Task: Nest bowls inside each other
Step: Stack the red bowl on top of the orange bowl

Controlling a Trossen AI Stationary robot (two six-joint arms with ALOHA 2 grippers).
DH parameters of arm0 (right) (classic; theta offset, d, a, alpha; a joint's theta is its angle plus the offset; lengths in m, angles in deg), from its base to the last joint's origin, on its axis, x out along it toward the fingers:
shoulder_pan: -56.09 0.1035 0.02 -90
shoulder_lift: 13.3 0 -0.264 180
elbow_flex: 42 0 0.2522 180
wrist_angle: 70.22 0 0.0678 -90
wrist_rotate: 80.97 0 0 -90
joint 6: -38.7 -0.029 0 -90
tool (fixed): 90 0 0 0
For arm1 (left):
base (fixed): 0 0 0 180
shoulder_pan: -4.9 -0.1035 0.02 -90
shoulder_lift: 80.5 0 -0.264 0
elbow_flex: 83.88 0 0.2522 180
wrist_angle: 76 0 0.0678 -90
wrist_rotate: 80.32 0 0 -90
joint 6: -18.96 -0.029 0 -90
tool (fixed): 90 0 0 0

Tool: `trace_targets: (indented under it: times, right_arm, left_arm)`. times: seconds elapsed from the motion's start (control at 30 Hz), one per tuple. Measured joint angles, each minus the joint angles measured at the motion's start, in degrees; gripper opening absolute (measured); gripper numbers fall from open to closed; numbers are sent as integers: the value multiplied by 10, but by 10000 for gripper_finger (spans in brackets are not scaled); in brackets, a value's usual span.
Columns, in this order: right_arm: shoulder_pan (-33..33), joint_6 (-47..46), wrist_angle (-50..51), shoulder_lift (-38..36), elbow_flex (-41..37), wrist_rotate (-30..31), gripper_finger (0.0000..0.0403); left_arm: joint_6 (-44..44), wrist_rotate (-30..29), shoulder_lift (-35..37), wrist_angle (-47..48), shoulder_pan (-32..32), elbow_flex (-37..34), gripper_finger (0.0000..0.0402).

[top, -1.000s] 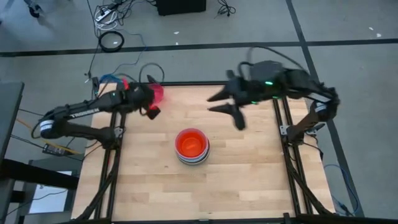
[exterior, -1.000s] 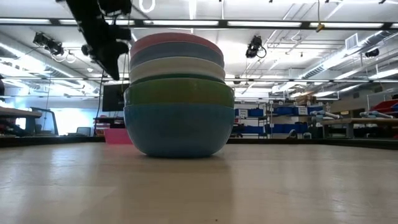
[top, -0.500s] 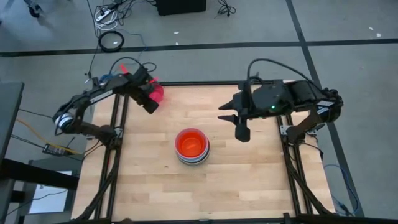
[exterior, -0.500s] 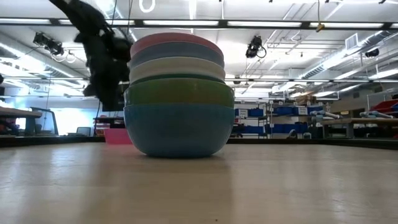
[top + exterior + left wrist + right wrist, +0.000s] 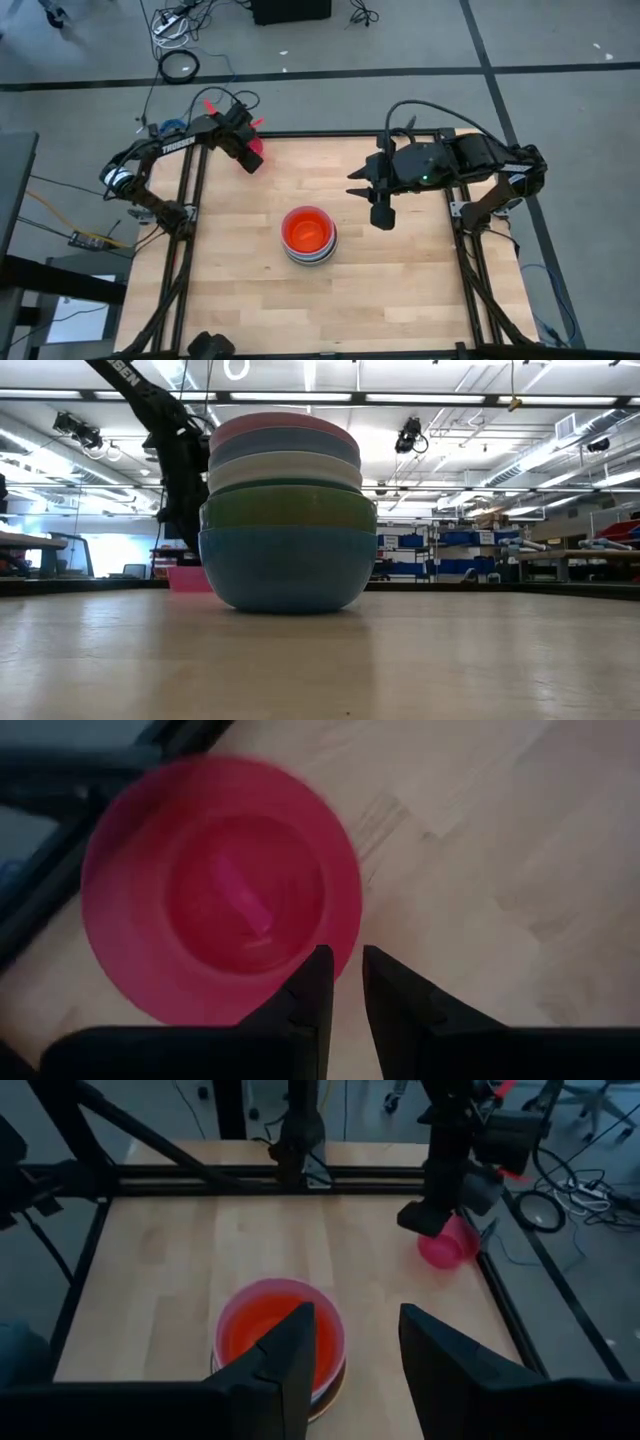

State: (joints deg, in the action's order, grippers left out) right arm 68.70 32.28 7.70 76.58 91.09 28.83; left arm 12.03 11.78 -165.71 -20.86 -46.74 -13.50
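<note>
A stack of nested bowls (image 5: 308,234) stands mid-table, its innermost bowl orange-red from above. In the low view the stack (image 5: 285,510) shows blue, green, white, blue and pink rims from bottom to top. A small red bowl (image 5: 257,148) sits alone, right way up, at the far left corner. My left gripper (image 5: 345,982) points steeply down over the part of that bowl's rim nearest the stack, its fingers a narrow gap apart with bare wood showing between them. My right gripper (image 5: 368,198) hangs partly open in the air, right of the stack. My left gripper comes at the red bowl from above, one fingertip (image 5: 318,970) over the rim (image 5: 338,945) and the other just outside it. Whether either finger touches the rim, I cannot tell. The bowl rests flat on the table.
Black frame rails (image 5: 190,220) run along the table's left and right edges, close to the red bowl. Bare wood (image 5: 400,290) lies all around the stack. Cables (image 5: 180,65) lie on the floor beyond the far edge.
My left gripper has swung toward the far left corner and come down, tipping to point more steeply down over the red bowl, which has stayed in place. My right gripper has shifted slightly toward the near edge and tipped downward, still open.
</note>
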Motion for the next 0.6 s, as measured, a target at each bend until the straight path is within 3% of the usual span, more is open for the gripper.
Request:
trace_targets:
  times: [0.23, 0.6]
  right_arm:
    - [-4, 2, 2, 0, 0, 0, 132]
    - [-4, -14, 3, 0, 0, 0, 132]
  left_arm:
    - [-17, -10, -2, 14, -2, 28, 88]
    - [-19, -14, -76, 23, -2, 34, 153]
